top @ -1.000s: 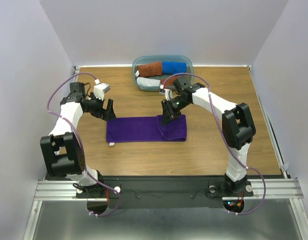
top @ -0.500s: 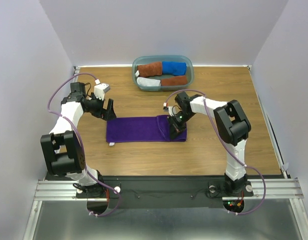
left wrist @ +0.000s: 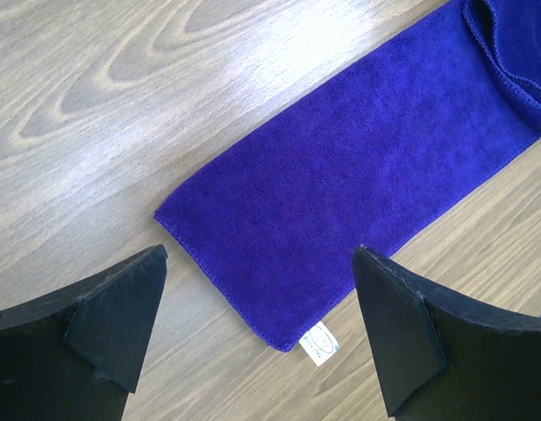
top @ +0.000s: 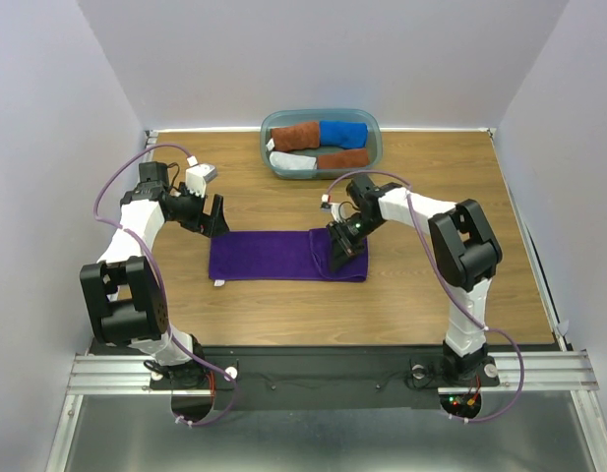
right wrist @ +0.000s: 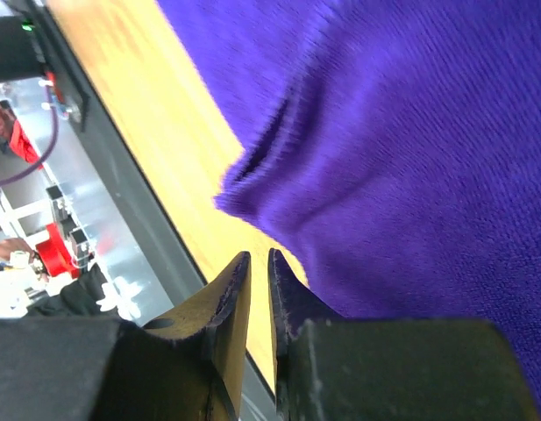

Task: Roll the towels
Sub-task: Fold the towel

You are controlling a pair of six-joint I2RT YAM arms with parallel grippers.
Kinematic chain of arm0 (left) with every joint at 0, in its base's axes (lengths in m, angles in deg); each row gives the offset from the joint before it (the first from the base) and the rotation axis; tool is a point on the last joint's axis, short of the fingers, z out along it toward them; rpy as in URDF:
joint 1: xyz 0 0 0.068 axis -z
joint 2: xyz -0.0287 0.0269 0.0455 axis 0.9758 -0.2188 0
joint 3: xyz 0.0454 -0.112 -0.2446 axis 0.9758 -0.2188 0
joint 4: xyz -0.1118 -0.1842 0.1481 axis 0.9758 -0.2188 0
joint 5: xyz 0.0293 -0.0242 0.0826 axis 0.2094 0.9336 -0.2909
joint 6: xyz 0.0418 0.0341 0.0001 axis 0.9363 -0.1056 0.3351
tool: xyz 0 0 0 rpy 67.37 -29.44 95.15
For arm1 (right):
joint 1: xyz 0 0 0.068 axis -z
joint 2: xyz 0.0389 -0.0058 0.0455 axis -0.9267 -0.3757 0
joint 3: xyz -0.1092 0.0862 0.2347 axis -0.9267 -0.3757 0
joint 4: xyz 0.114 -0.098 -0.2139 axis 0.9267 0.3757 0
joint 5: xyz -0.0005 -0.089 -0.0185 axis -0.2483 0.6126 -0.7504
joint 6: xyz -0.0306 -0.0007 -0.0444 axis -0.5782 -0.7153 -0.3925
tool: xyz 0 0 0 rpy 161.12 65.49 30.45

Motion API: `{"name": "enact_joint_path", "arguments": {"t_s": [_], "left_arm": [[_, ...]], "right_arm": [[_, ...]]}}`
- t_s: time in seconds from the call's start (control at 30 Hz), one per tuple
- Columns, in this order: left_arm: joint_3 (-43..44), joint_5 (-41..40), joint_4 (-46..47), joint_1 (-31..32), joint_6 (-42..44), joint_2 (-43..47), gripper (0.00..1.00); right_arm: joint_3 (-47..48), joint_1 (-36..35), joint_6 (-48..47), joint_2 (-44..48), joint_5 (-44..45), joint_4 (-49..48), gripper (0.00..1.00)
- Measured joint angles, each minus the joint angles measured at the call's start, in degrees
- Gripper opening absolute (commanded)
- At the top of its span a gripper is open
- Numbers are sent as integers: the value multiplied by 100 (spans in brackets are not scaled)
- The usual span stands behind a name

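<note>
The left gripper (top: 216, 214) is wide open and holds nothing. It hangs just above the left end of the purple towel (top: 273, 254), and the little white tag (left wrist: 318, 342) sits at the towel's front left corner. The towel lies flat on the table (top: 431, 285) and runs across to the right gripper (right wrist: 257, 259), whose tips touch the folded end of the cloth. Its fingers are almost together, with a thin gap. I cannot tell if any cloth is pinched. Behind this hand, well apart, more rolled towels (top: 318, 135) lie in a tub (top: 375, 138).
</note>
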Motion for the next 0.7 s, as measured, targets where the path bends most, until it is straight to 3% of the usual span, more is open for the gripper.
{"name": "enact_joint_path", "arguments": {"t_s": [0.23,0.33,0.53,0.7], "left_arm": [[0,7,11,0,-4,-13,99],[0,7,15,0,-7,-72,99],[0,2,39,0,-4,-107,99],[-9,0,74,0,-2,-107,99]], "right_arm": [[260,-9,59,-70,-273,-87,17],[262,-26,105,-289,-417,-186,20],[260,-168,356,-710,-697,-385,47],[271,-190,485,-713,-940,-450,50]]}}
